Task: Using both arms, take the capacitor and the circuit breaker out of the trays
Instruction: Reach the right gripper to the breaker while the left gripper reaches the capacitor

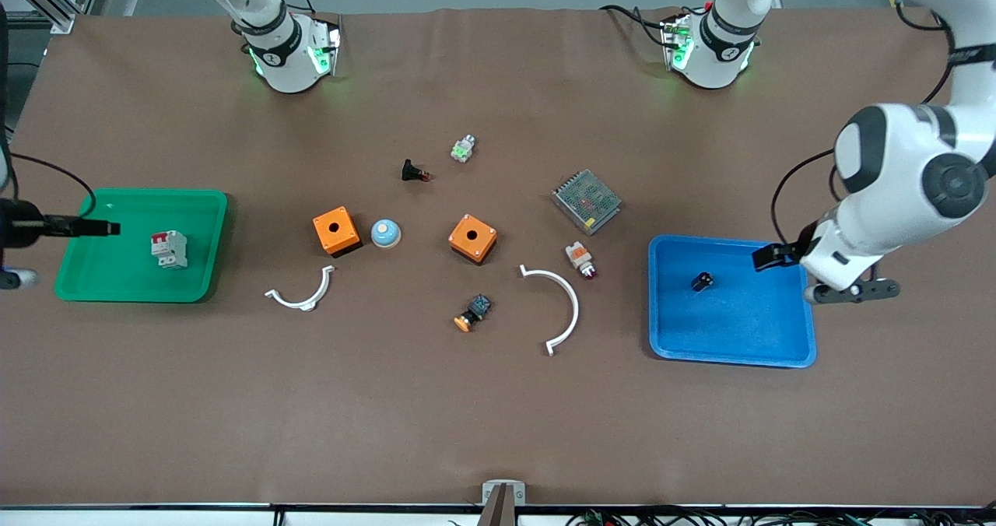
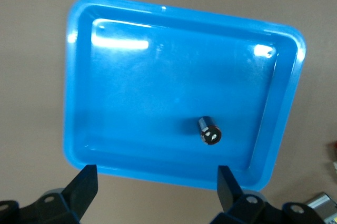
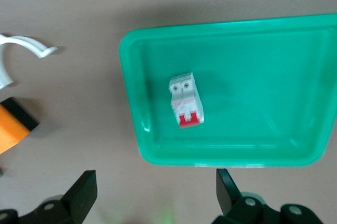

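Observation:
The capacitor (image 1: 702,281), a tiny dark cylinder, lies in the blue tray (image 1: 731,355) toward the left arm's end of the table; it also shows in the left wrist view (image 2: 209,130) inside the tray (image 2: 79,77). My left gripper (image 1: 817,277) is open and empty, up over the tray's outer edge (image 2: 158,192). The breaker (image 1: 170,248), grey-white with a red switch, lies in the green tray (image 1: 132,296) toward the right arm's end; the right wrist view shows the breaker (image 3: 185,100) in the green tray (image 3: 129,77). My right gripper (image 1: 105,228) is open and empty, over that tray's outer edge (image 3: 155,192).
Between the trays lie two orange boxes (image 1: 336,231) (image 1: 472,238), a blue-white dome (image 1: 385,233), two white curved pieces (image 1: 299,296) (image 1: 564,300), a metal mesh unit (image 1: 587,200), a white-and-orange indicator (image 1: 580,259), an orange-capped button (image 1: 472,312) and a black part with red tip (image 1: 414,171).

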`<control>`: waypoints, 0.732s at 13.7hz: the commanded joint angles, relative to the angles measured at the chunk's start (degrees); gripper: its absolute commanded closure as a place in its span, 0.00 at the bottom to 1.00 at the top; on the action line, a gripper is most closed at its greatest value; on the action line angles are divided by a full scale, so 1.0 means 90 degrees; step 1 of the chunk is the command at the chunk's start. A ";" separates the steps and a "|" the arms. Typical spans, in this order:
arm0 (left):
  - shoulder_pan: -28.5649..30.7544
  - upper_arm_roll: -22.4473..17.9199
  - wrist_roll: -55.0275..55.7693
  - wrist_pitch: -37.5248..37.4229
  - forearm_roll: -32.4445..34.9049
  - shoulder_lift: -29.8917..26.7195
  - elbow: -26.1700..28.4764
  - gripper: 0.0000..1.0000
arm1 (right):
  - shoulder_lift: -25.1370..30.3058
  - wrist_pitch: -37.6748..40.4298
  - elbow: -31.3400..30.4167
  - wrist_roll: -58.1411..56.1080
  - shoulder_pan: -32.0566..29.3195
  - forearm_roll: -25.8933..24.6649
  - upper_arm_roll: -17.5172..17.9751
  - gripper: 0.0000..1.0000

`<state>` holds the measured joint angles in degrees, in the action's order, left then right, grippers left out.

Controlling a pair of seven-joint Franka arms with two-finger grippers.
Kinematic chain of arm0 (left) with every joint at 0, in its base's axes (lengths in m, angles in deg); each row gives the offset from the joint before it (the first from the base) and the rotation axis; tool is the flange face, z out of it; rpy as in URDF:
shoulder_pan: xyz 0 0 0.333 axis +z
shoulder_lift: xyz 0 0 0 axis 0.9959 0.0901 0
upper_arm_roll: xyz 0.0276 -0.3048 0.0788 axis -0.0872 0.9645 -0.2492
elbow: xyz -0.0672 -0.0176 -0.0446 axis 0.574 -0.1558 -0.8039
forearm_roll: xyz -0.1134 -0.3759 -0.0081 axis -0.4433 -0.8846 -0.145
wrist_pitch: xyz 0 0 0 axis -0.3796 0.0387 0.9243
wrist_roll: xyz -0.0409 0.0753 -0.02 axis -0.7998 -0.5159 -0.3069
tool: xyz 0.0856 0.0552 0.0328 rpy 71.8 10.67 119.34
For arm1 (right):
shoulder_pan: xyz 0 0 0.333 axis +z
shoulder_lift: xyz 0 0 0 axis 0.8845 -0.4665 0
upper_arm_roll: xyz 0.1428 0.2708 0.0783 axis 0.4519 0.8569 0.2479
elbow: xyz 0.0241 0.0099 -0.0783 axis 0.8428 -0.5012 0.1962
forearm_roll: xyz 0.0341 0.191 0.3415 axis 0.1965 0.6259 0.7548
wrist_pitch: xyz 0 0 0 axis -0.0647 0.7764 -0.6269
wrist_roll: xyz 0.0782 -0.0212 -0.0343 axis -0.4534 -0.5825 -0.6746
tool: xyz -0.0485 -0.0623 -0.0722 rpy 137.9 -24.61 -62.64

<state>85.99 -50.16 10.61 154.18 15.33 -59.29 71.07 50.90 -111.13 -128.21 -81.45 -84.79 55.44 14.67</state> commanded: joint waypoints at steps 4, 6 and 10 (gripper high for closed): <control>-0.0041 0.0315 0.0005 0.1754 -0.0015 0.0963 0.0497 0.08 | -0.0843 -0.1219 -0.0705 -0.0600 -0.0009 -0.0180 0.0098 0.00; -0.0041 0.0384 -0.0005 0.1921 -0.0015 0.1208 0.0497 0.17 | -0.0883 -0.1229 -0.0725 -0.0689 0.0020 -0.0385 0.0098 0.00; -0.0051 0.0394 -0.0005 0.1922 -0.0015 0.1453 0.0507 0.32 | -0.0971 -0.1277 -0.0880 -0.0709 0.0020 -0.0806 0.0098 0.01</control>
<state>85.46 -46.85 10.70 170.86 15.33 -46.35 75.29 41.88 -122.28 -134.65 -87.22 -84.48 50.07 15.18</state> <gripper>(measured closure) 0.269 0.000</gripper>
